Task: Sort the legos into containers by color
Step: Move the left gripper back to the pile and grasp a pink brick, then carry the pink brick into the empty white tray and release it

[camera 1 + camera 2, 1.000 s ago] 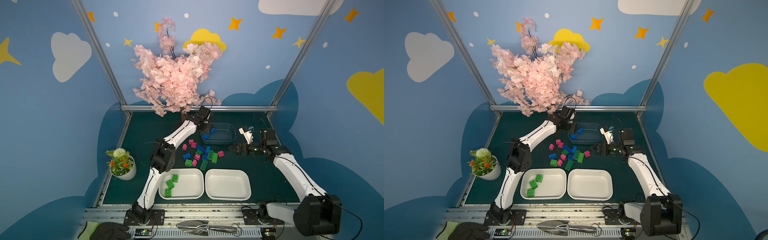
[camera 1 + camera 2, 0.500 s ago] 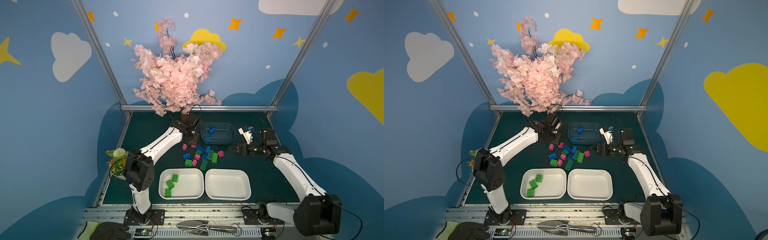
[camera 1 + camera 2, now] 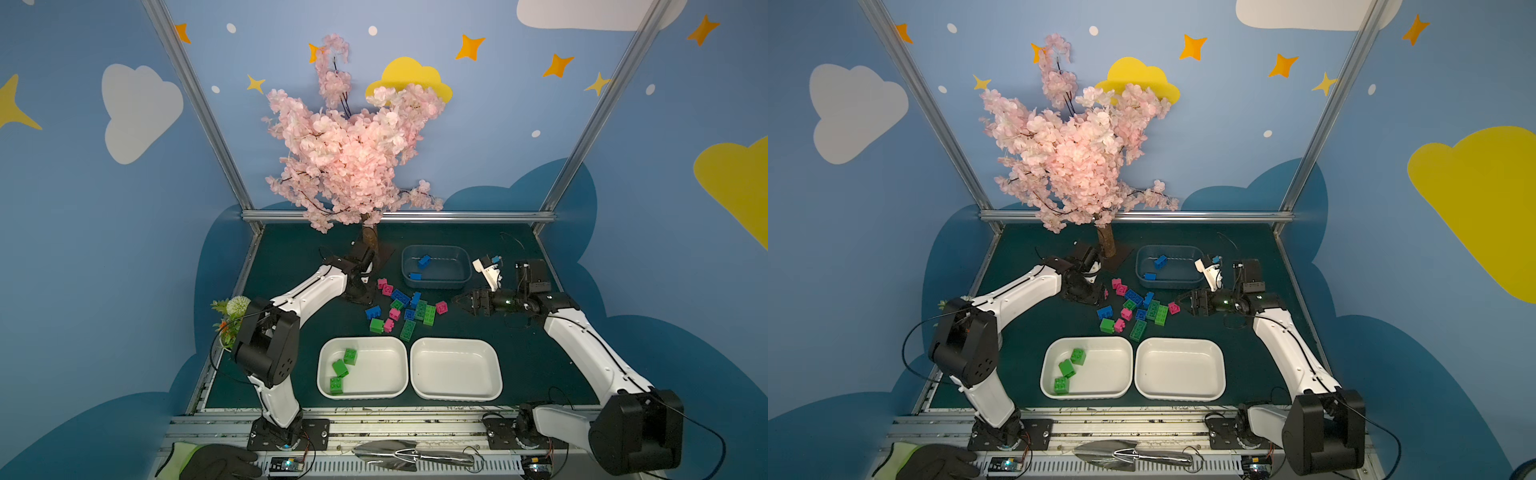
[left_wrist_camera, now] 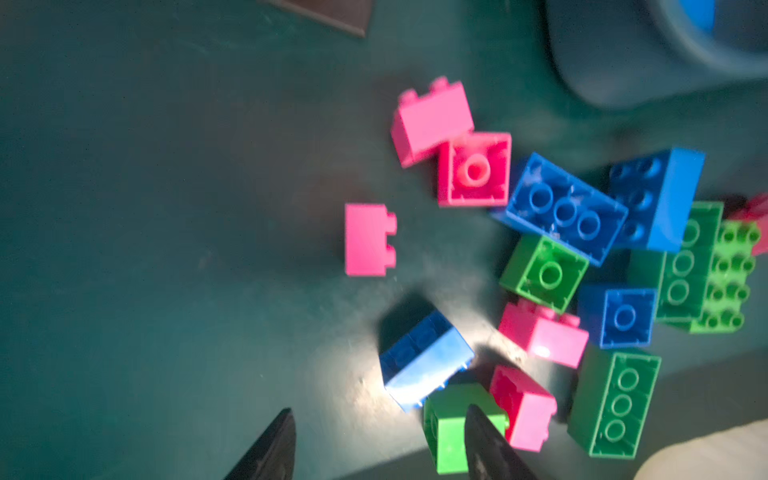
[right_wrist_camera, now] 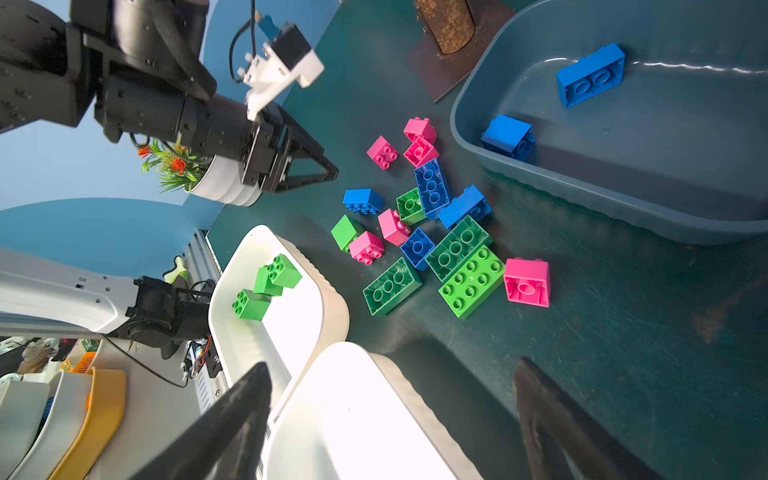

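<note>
— Where do our left fingers (image 3: 362,296) stand?
— Partly apart, with nothing between them, over the surface (image 3: 519,353) in front of the tub's (image 3: 436,284) left corner. In the left wrist view one tip overlaps a green brick (image 4: 444,436). We cannot tell whether it touches.

— And our right fingers (image 3: 464,300)?
— We see them spread wide and holding nothing. They are in front of the tub's right corner, with the tips pointing toward the pile.

— So where are the legos (image 3: 405,309)?
— Most lie loose on the surface just in front of the tub, pink, blue and green mixed together, between our two sets of fingers. Two blue bricks (image 3: 424,261) lie inside the tub. Three green bricks (image 3: 344,368) lie in the left white tray (image 3: 320,365), which sits well in front of the tub, beyond the pile. We see the right white tray (image 3: 455,370) just beside it, also in front of the tub.
</note>
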Controlling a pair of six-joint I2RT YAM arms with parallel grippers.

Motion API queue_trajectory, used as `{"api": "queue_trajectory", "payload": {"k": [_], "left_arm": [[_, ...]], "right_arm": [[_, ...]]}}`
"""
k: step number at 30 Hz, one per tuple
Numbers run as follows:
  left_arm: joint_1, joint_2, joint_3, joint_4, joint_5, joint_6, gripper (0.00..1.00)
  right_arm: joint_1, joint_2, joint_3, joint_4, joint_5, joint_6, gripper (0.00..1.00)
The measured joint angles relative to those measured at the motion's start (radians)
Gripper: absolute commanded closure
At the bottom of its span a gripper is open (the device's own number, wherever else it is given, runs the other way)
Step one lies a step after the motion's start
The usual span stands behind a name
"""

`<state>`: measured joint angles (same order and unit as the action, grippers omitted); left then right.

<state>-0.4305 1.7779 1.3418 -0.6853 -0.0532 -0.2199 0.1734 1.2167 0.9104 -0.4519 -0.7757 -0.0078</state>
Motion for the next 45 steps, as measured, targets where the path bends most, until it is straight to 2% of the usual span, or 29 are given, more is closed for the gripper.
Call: {"api": "queue_trajectory", "payload": {"k": [5, 13, 18, 19, 27, 33, 39, 45], "left_arm": [[0.013, 0.085, 0.026, 0.072, 0.024, 0.008, 0.39], [0.018, 0.232, 0.082, 0.123, 0.021, 0.007, 0.54], [0.02, 0.274, 0.104, 0.15, 0.019, 0.002, 0.75], [0.02, 0.278, 0.104, 0.152, 0.019, 0.002, 0.77], [0.02, 0.258, 0.116, 0.12, 0.031, -0.004, 0.76], [-0.015, 0.089, 0.114, 0.023, 0.085, -0.036, 0.74], [-0.17, -0.106, 0.082, 0.002, 0.175, -0.115, 0.73], [-0.315, -0.142, -0.014, 0.024, 0.259, -0.202, 0.73]], "right_arm": [[0.007, 0.0, 0.0, 0.0, 0.001, 0.004, 0.11], [0.012, 0.002, 0.0, 0.0, 0.005, 0.004, 0.11], [0.012, 0.002, 0.0, 0.0, 0.009, 0.004, 0.11], [0.012, 0.002, 0.0, 0.0, 0.009, 0.004, 0.11], [0.012, 0.002, 0.0, -0.001, 0.009, 0.003, 0.1], [0.009, 0.002, 0.0, -0.002, 0.0, 0.002, 0.1], [0.001, 0.002, 0.0, -0.019, -0.023, 0.0, 0.1], [-0.022, -0.017, 0.0, -0.072, -0.041, -0.005, 0.1]]}}
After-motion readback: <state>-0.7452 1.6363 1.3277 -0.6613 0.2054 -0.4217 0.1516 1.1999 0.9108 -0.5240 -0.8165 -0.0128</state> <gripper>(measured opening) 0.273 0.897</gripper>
